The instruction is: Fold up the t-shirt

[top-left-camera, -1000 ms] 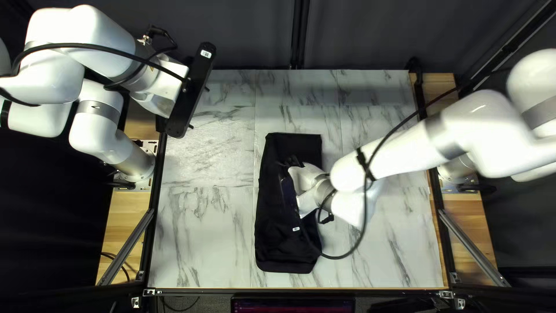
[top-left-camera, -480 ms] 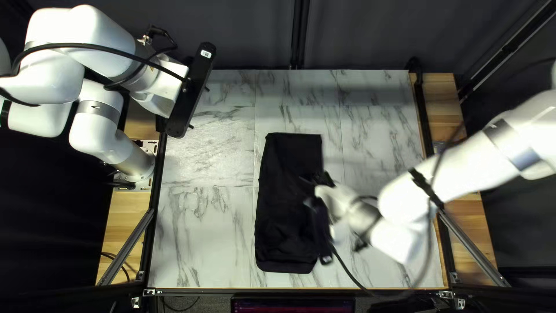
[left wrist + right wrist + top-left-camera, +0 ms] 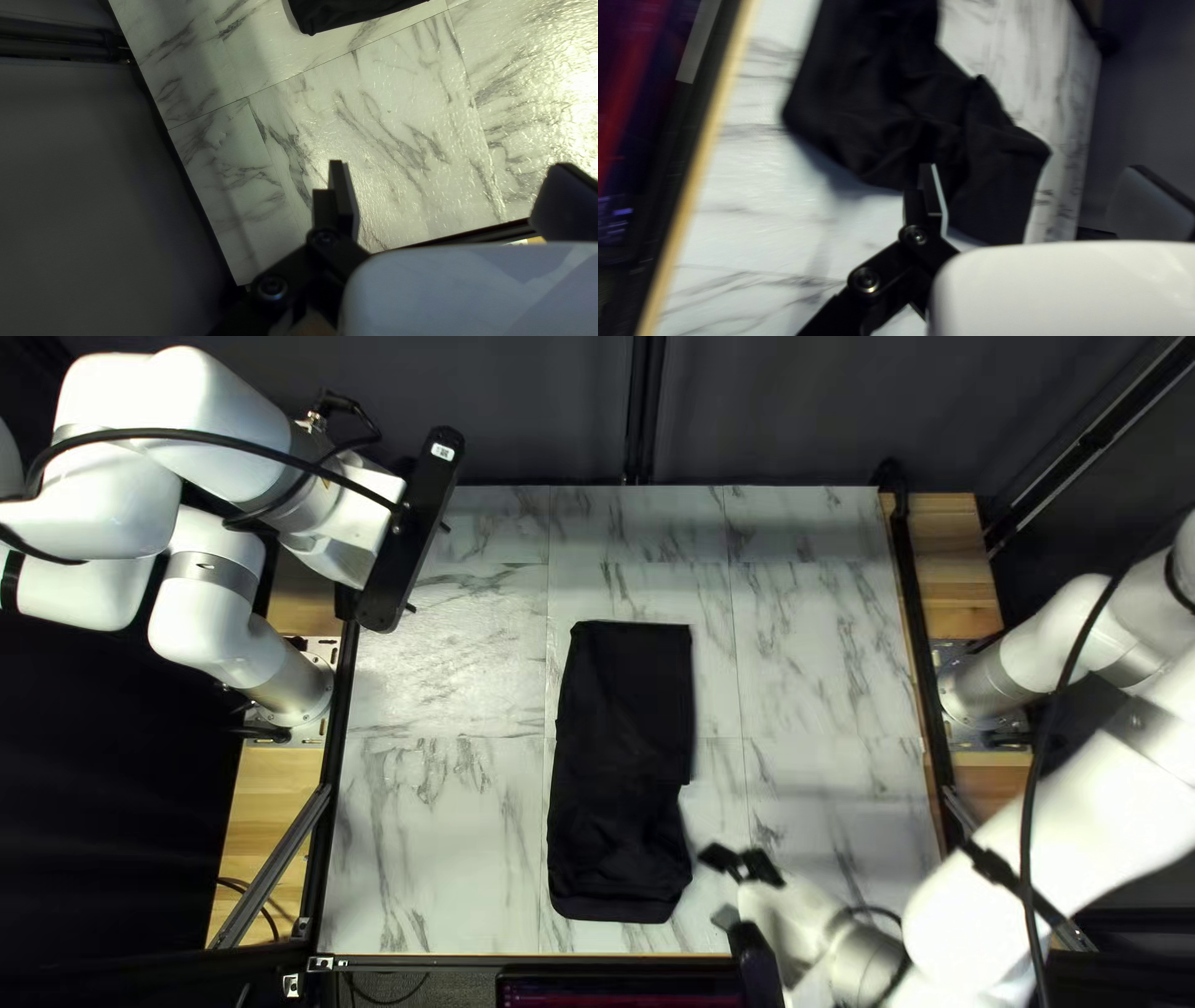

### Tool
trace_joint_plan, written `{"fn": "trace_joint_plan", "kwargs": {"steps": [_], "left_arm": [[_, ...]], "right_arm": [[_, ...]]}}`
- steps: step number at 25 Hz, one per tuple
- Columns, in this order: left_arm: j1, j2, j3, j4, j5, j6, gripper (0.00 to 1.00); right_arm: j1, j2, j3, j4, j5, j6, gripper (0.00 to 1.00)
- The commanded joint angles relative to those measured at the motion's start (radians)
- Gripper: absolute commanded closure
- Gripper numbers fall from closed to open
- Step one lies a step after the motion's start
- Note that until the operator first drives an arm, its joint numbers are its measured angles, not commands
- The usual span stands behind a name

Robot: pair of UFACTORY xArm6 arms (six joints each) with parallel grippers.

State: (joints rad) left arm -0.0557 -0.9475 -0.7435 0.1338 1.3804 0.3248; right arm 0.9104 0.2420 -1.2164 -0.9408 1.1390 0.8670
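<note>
Have a broad stretch of worktop to the left of the shirt in the top left view, and another to its right. Find a shallower band between its far end and the worktop's far edge, then a thin margin at its near end, towards the monitor. See the shirt lying long and narrow from far to near around the middle, with a step in its right side. Hold the right gripper with fingers well apart, just beside the shirt's near right corner and close to the near edge; cannot tell its height. In the right wrist view, see the shirt rumpled, ahead of those fingers. Hold the left gripper with fingers spread wide at the worktop's far left, well apart from the shirt.
</note>
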Motion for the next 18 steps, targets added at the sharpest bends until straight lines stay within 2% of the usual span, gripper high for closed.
{"fn": "trace_joint_plan", "kwargs": {"steps": [1,12,16,18], "left_arm": [[0.0,0.0,0.0,0.0,0.0,0.0,0.0],[0.007,-0.007,0.006,-0.013,0.0,0.002,0.0],[-0.198,0.14,0.025,0.056,-0.129,-0.191,0.0],[-0.257,0.224,0.019,0.088,-0.182,-0.265,0.0]], "right_arm": [[0.0,0.0,0.0,0.0,0.0,0.0,0.0],[0.0,0.0,0.0,0.0,0.0,0.0,0.0],[0.0,0.0,0.0,0.0,0.0,0.0,0.0],[0.0,0.0,0.0,0.0,0.0,0.0,0.0]]}}
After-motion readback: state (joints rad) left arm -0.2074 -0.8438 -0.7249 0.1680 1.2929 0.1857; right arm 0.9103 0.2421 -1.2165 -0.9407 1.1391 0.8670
